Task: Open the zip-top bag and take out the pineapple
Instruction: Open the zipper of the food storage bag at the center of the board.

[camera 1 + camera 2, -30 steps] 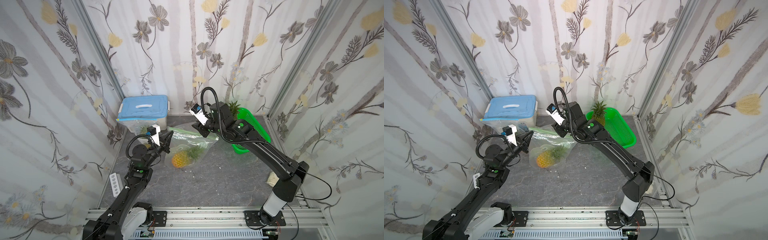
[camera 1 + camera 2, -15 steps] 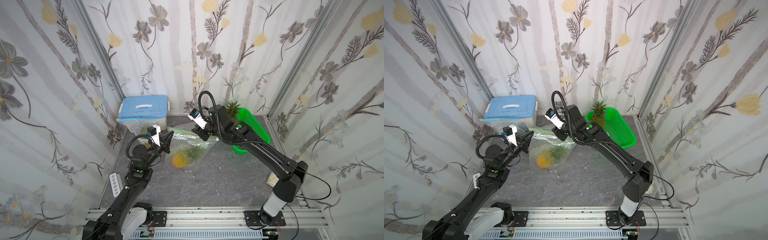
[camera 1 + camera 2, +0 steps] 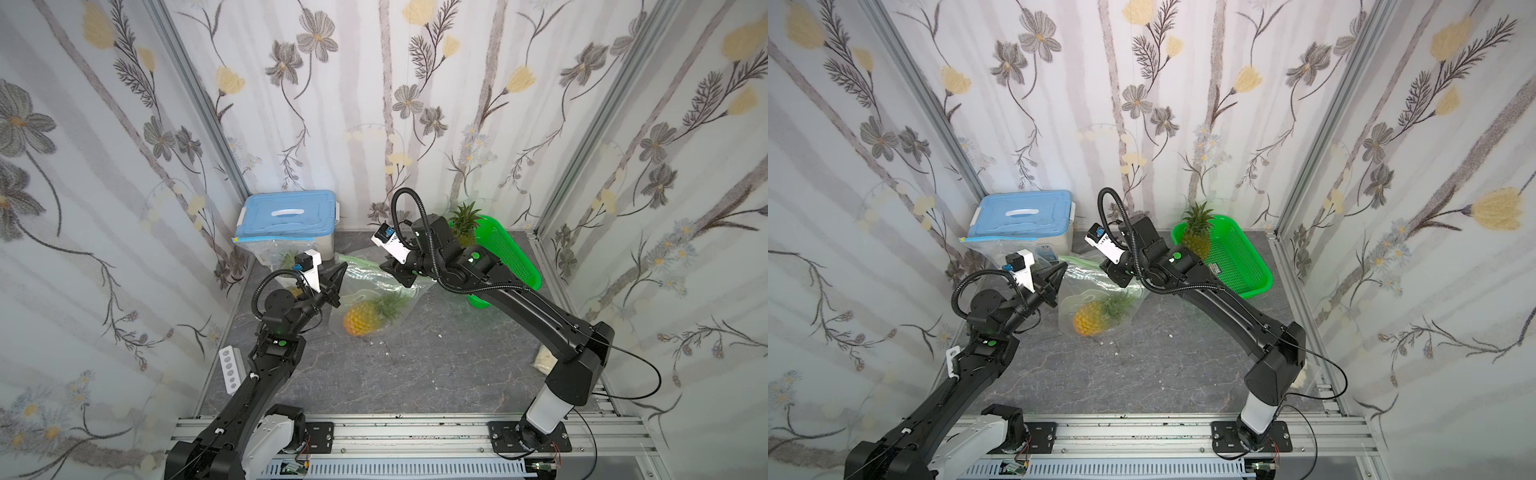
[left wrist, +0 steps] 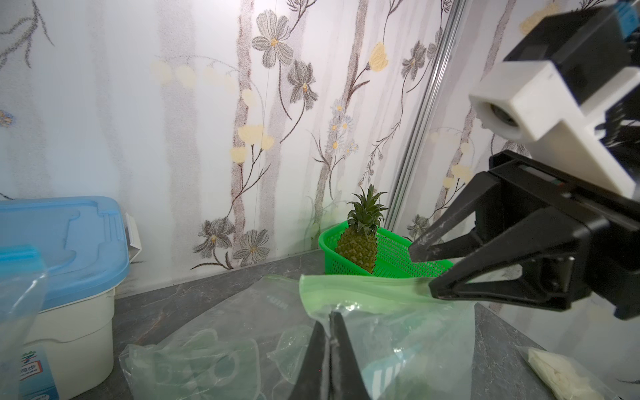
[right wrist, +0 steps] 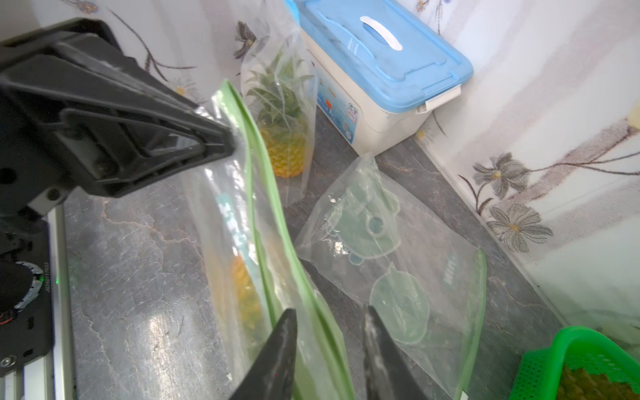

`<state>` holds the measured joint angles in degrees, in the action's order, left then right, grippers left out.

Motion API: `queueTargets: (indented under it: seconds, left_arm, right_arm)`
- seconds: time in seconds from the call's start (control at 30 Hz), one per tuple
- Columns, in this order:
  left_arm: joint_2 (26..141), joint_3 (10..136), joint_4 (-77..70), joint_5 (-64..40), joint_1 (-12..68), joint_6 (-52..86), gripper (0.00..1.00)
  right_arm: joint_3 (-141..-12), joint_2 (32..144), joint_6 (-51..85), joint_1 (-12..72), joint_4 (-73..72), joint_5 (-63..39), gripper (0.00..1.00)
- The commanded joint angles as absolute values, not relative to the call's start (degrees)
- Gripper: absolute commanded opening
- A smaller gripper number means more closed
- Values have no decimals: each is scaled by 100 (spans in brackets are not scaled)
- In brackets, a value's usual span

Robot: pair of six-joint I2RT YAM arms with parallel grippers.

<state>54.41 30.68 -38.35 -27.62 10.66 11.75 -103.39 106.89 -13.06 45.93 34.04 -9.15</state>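
Note:
The zip-top bag is clear with a green zip strip and hangs stretched above the dark floor. The yellow pineapple lies inside it, low down. My left gripper is shut on one end of the bag just under the green strip. My right gripper stands open at the other end. The green strip runs between its two fingertips, closer to one of them. In the left wrist view the right gripper hovers right over the strip.
A blue-lidded box stands at the back left, with a second bagged pineapple leaning on it. An empty bag lies flat behind. A green basket holding a pineapple is back right. A power strip lies left.
My right gripper has moved a little left and down along the bag's green strip. The left gripper and the bag have stayed put.

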Motion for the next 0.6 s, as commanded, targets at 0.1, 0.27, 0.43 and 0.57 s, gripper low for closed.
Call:
queueTargets:
  seconds: [0.1, 0.27, 0.43, 0.57]
  left_arm:
    - [5432, 3094, -4017, -2733, 1063, 1109, 0]
    - [5375, 3085, -3997, -2732, 1063, 1099, 0]
    - [5260, 3063, -3946, -2742, 1063, 1059, 0]
    - [5145, 3050, -3893, -2742, 1063, 1029, 0]
  right_arm:
    - [-10321, 10648, -1316, 4605, 3300, -948, 33]
    - [-10301, 10678, -1297, 4610, 3314, -932, 33]
    - [-10301, 10752, -1312, 4605, 3254, -902, 33]
    - [-10310, 10838, -1335, 4601, 3251, -879, 33]
